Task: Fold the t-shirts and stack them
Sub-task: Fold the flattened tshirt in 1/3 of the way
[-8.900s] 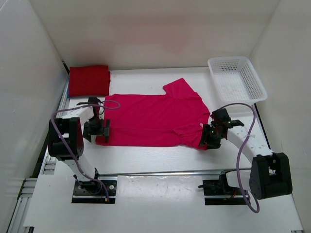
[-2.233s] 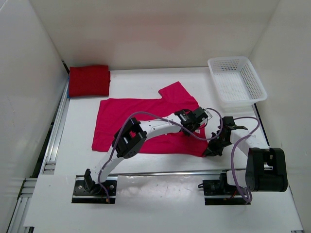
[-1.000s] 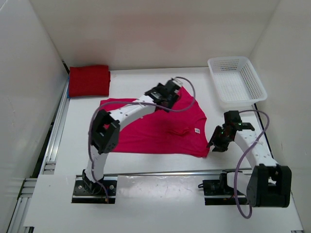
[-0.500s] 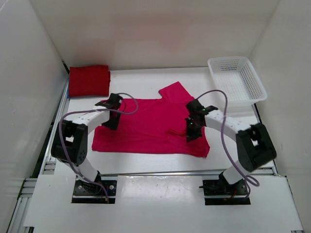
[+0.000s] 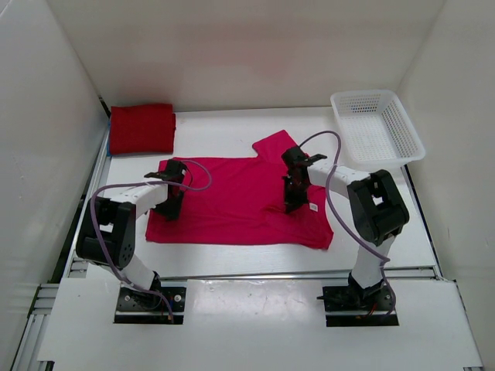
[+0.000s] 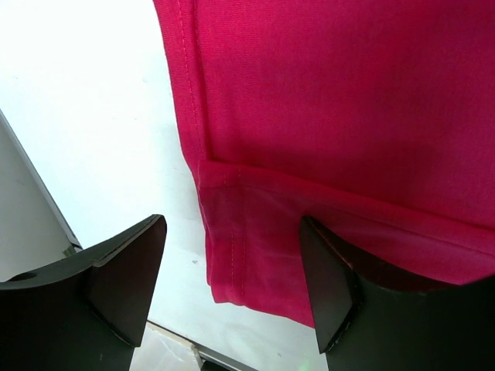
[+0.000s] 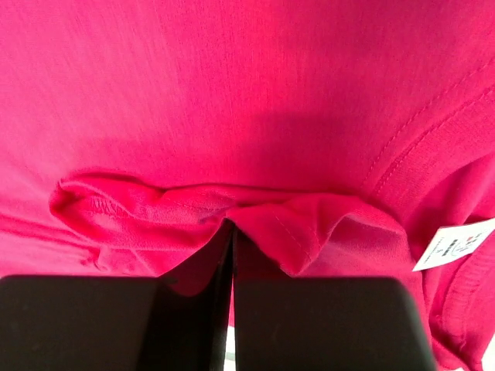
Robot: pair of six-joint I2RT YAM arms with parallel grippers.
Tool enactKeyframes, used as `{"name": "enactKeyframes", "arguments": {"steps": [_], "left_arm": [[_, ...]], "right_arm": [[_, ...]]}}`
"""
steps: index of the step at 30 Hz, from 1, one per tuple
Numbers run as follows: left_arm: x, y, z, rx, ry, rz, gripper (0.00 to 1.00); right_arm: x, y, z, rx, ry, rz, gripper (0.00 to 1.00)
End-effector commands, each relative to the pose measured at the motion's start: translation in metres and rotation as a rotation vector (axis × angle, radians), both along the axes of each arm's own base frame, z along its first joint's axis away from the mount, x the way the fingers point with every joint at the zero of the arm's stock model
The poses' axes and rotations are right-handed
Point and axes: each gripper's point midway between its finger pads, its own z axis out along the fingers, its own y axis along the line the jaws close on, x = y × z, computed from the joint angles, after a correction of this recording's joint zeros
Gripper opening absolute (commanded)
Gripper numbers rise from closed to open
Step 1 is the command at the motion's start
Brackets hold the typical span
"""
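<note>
Pink t-shirt point(image 5: 240, 201) is lying spread flat mid-surface point(image 5: 224, 127), one sleeve poking toward the far edge; the dark red t-shirt point(image 5: 141, 128) sits folded in the far left corner, and the white basket point(image 5: 339, 112) is over in the far right corner; left end effector point(image 6: 232, 267) hangs over the pink shirt's left hem with its jaws wide apart, straddling the doubled-over corner, gripping nothing; right end effector point(image 7: 230, 232) is pinched tight on a little ruck of pink cloth near the collar, just beside the white label point(image 7: 456, 243)
</note>
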Motion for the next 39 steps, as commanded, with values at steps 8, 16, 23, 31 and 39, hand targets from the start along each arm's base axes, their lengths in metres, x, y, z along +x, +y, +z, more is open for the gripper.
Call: {"name": "enactKeyframes", "arguments": {"steps": [8, 16, 23, 31, 39], "left_arm": [[-0.012, 0.004, -0.009, -0.042, 0.024, 0.026, 0.81], [-0.008, 0.003, 0.009, -0.059, -0.054, 0.024, 0.85], [0.005, 0.002, 0.034, -0.089, -0.106, 0.036, 0.96], [-0.007, 0.036, 0.059, -0.156, -0.098, 0.186, 1.0], [-0.058, 0.053, 0.005, -0.176, 0.067, 0.294, 0.97]], "right_arm": [[0.092, -0.011, 0.027, -0.053, -0.203, -0.127, 0.01], [0.105, -0.035, 0.041, -0.029, -0.219, -0.236, 0.01], [0.108, -0.055, 0.121, 0.028, -0.378, -0.237, 0.1], [-0.035, -0.092, 0.061, -0.008, -0.089, -0.279, 0.66], [-0.102, -0.102, 0.009, 0.05, 0.031, -0.345, 0.77]]}}
